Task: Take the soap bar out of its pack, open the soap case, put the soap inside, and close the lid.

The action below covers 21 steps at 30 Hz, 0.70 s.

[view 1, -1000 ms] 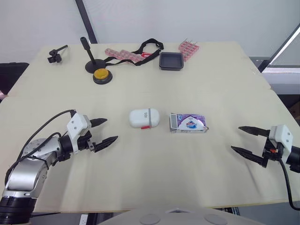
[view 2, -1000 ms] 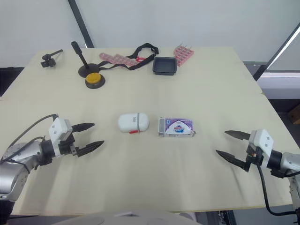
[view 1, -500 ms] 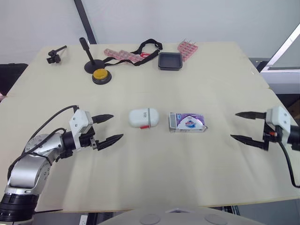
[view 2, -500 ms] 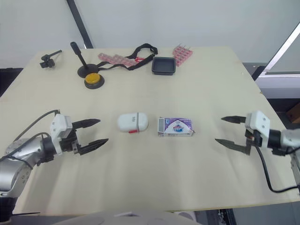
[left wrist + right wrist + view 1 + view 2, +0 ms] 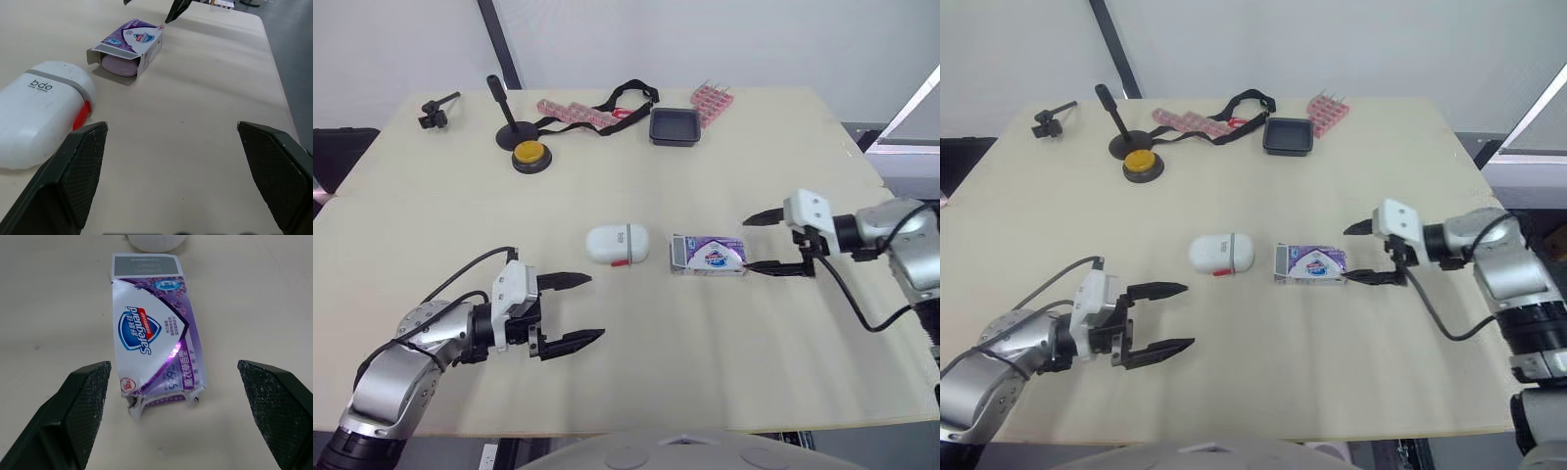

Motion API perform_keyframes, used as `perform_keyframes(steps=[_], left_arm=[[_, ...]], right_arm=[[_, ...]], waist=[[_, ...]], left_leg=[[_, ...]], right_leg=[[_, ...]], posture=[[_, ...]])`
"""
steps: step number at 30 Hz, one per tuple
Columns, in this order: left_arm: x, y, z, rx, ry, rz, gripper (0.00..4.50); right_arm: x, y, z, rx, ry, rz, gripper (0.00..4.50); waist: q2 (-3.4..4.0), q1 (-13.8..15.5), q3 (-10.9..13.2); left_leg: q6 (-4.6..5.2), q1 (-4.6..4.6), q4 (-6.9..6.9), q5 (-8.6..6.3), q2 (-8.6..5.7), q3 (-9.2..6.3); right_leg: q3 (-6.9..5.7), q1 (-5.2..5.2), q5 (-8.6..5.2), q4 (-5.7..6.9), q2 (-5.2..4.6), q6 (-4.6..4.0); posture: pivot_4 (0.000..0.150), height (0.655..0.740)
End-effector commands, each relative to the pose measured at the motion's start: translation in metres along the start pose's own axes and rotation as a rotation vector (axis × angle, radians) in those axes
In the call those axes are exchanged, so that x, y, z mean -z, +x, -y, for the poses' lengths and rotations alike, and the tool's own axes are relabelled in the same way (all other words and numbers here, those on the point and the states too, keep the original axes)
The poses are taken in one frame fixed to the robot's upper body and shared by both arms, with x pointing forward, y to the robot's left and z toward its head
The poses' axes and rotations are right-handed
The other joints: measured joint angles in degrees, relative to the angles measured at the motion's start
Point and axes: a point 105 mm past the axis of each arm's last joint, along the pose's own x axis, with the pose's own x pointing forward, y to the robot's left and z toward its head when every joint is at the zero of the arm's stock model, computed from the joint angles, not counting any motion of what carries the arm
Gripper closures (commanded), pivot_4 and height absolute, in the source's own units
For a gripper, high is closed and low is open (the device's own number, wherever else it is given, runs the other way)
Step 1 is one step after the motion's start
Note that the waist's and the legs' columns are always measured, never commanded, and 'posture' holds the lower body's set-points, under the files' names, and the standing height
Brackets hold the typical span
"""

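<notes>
The soap pack (image 5: 708, 256) lies flat in the middle of the table (image 5: 754, 147), just beside the white soap case (image 5: 618, 244), which is closed. The pack's flap end, the one turned toward the case, is already open, and the lilac soap bar (image 5: 120, 66) shows inside it.

I judge the pack to be thin cardboard: light, easy to crush, and likely to slide on the smooth table if it is pushed. The bar itself looks hard and smooth, so probably slippery between two narrow fingers. A sensible hold is across the pack's long sides near its closed end, with soft pressure, so that the bar can come out from the open end. The case is rounded hard plastic and may roll away under a careless touch.

The right gripper (image 5: 747, 245) has its jaws spread wide, wider than the pack, just at the pack's closed end; it holds nothing, and I see no contact. The left gripper (image 5: 597, 306) hovers near the case, jaws also wide apart and empty
</notes>
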Motion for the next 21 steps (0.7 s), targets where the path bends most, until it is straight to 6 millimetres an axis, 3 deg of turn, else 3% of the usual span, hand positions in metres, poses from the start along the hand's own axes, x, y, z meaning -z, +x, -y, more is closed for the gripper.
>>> perform_keyframes(steps=[1,21], left_arm=[[-0.009,0.002,-0.004,-0.012,0.055,0.024,0.00],[0.005,-0.002,0.005,-0.011,0.069,0.036,0.00]], right_arm=[[-0.008,0.003,0.001,-0.040,-0.021,-0.008,0.04],[0.007,0.016,0.013,-0.090,-0.011,-0.040,0.04]], waist=[[0.00,0.0,0.0],[0.00,-0.3,0.0]], left_leg=[[0.00,0.00,0.02,0.00,0.00,0.00],[0.02,-0.03,0.19,-0.01,0.04,0.03]], right_leg=[[0.00,0.00,0.00,0.02,0.00,0.00],[-0.03,-0.02,0.00,0.15,0.01,0.00]], posture=[[0.150,0.7291],[0.150,0.7291]])
